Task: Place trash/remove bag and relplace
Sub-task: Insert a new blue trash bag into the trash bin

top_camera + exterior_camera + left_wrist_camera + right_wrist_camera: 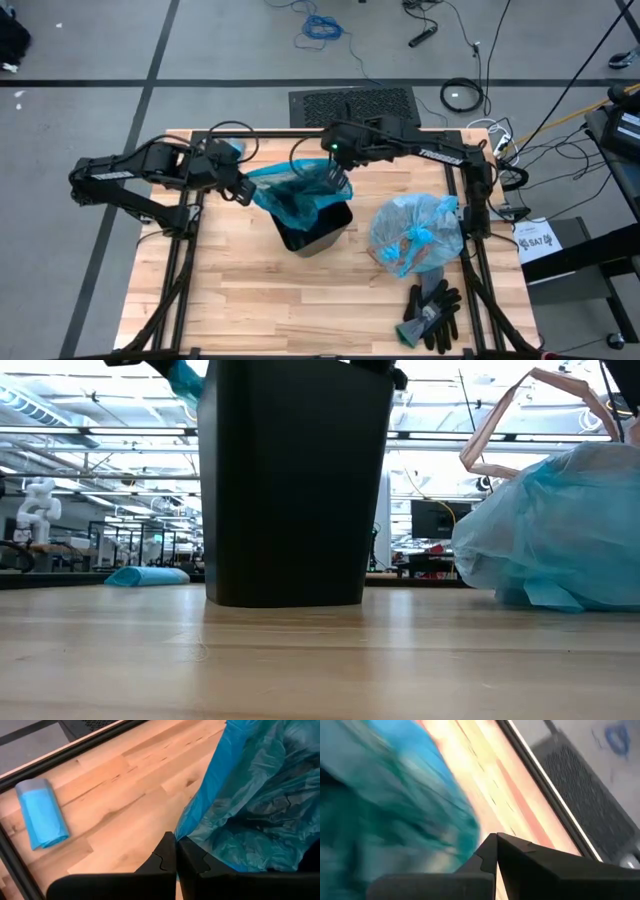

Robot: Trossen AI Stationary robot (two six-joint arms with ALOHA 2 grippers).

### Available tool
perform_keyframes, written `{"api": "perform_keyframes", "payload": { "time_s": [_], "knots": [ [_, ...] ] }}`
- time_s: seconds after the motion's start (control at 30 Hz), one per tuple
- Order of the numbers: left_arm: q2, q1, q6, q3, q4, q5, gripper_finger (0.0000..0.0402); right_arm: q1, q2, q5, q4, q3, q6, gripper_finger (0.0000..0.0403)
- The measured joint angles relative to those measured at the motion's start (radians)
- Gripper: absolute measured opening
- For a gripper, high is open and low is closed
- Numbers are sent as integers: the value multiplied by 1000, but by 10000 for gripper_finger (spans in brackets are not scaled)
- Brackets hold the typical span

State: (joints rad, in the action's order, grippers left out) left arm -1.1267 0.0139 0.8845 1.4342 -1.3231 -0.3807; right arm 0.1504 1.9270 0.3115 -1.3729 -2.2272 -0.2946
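- Both grippers pinch the rim of the teal liner over the black bin at the table's middle: the left gripper is clamped on its left edge, the right gripper on its far-right edge.
- The full pale-blue bag, scraps showing through it, sits on the table right of the bin, near the gloves.
- A folded blue liner roll lies at the table's far-left edge.
- Judged step: seating the fresh liner.
- To do it well: pull the edges apart evenly, then lower them outside the bin's rim without tipping the bin.
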Motion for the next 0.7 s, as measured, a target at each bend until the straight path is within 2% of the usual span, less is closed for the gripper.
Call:
{"api": "perform_keyframes", "payload": {
  "time_s": [0.1, 0.27, 0.57, 0.7],
  "knots": [
    [0, 0, -8, 0, 0, -1, 0, -29, -26, -27, 104, 0, 19, 0],
    [-4, 0, -7, 0, -6, -53, 0, -64, -38, -132, 252, -1, 76, 0],
    [-39, -2, -6, -1, -56, -122, 0, 12, 6, -129, 93, 7, -19, 0],
    [-79, -1, -10, -1, -95, -111, 0, 32, 9, -177, 78, 6, -33, 0]
  ]
}}
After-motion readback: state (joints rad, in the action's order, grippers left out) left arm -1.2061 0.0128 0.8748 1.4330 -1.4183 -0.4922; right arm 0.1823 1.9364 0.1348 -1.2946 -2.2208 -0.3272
